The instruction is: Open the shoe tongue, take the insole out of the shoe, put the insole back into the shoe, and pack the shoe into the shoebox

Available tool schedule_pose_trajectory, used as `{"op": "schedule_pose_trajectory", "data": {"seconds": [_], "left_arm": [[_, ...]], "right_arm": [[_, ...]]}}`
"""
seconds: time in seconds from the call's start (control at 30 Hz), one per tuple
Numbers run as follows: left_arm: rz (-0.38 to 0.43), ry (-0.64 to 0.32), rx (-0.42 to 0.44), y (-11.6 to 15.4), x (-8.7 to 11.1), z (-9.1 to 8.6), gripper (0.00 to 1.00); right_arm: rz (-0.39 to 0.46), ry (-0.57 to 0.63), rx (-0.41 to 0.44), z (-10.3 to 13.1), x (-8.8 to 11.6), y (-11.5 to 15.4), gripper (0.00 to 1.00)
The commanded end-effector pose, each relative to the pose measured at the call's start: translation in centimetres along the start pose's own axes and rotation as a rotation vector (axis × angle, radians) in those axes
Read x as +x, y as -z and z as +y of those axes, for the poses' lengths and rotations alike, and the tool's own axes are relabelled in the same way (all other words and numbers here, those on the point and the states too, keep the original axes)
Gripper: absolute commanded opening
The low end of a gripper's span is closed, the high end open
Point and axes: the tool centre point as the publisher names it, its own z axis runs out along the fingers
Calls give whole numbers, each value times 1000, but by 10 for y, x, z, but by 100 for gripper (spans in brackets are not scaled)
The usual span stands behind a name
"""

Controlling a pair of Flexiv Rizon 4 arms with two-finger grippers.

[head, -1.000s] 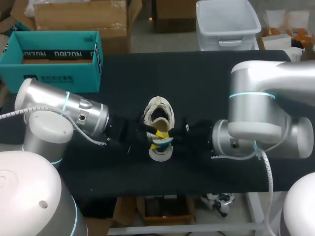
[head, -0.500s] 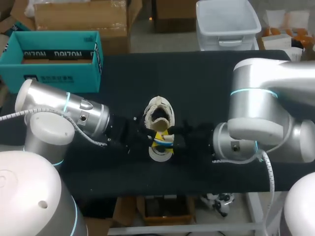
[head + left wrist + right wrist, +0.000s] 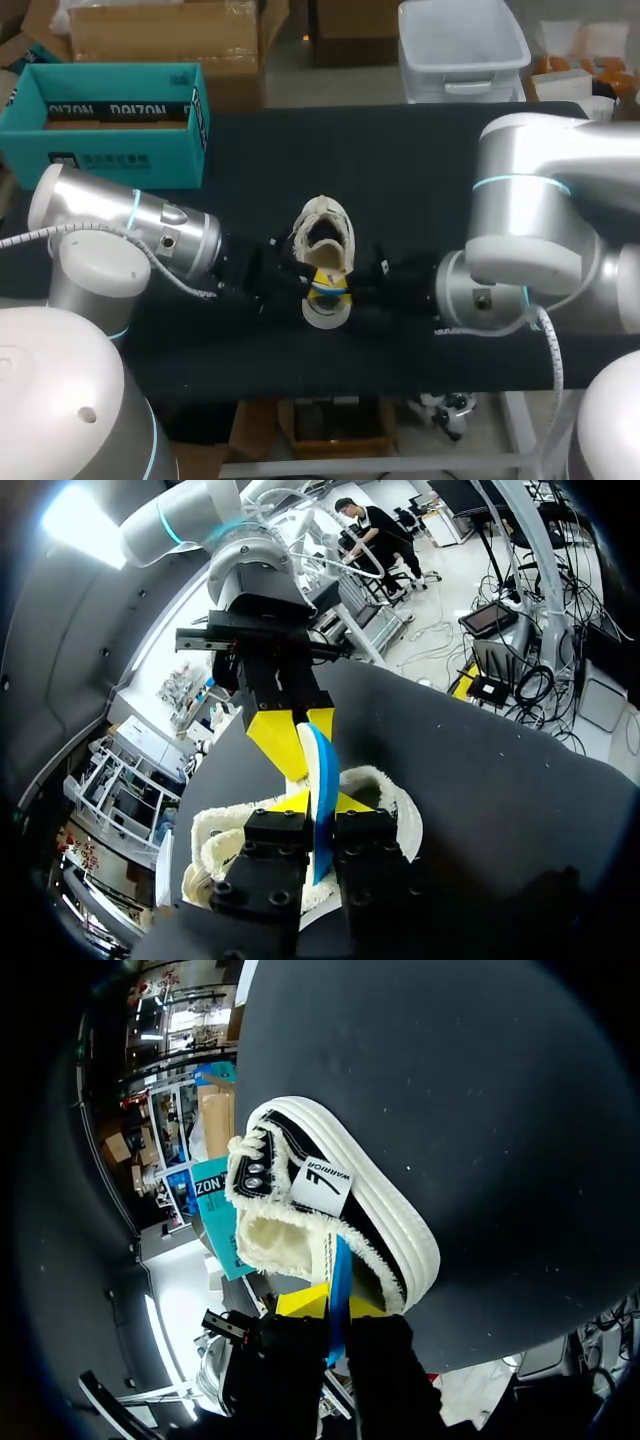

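A fleece-lined shoe (image 3: 323, 232) with a white sole stands in the middle of the black table (image 3: 430, 170), its opening facing up. A thin blue insole (image 3: 329, 286) stands on edge at the heel. My left gripper (image 3: 312, 284) comes in from the left and is shut on the insole (image 3: 322, 770). My right gripper (image 3: 346, 284) comes in from the right and pinches the same insole (image 3: 341, 1260). In the left wrist view my right gripper (image 3: 300, 735) faces my left gripper (image 3: 323, 805) over the shoe (image 3: 400, 800). In the right wrist view the shoe (image 3: 330, 1190) lies ahead of my right gripper (image 3: 335, 1306).
The teal shoebox (image 3: 110, 120) sits open at the back left of the table, well away from the shoe. Bare black table lies behind the shoe and to its right.
Both grippers stay at the heel with the insole between them. My right arm has shifted slightly to the right and up. The shoe has not moved.
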Motion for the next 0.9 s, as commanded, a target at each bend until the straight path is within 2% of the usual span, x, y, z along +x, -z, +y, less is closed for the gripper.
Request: {"op": "schedule_pose_trajectory", "data": {"seconds": [0.03,0.27,0.3,0.33,0.5,0.6,0.67,0.7,0.73,0.77,0.9], "left_arm": [[-7,-1,-8,-2,4,1,0],[8,46,-19,-7,-6,20,0],[7,47,-18,-6,-6,20,6],[7,47,-17,-6,-6,20,20],[4,42,-6,0,-4,20,35],[2,37,2,3,-2,17,38],[-2,32,1,5,0,16,36],[-4,30,3,6,1,15,22],[-5,29,3,6,1,15,16],[-6,28,3,6,1,14,0],[1,27,-6,2,0,16,0]], "right_arm": [[13,-1,14,5,-7,-13,0],[-20,7,8,20,-3,-26,0],[-22,7,12,22,-3,-27,0],[-24,7,12,23,-2,-28,0],[-38,14,-8,26,0,-27,0],[-39,13,-12,28,0,-27,0],[-39,13,-15,29,0,-27,0],[-38,13,-16,29,0,-27,0],[-38,12,-16,29,0,-27,0],[-38,12,-17,30,-1,-26,0],[-40,11,-24,31,-1,-25,0]]}}
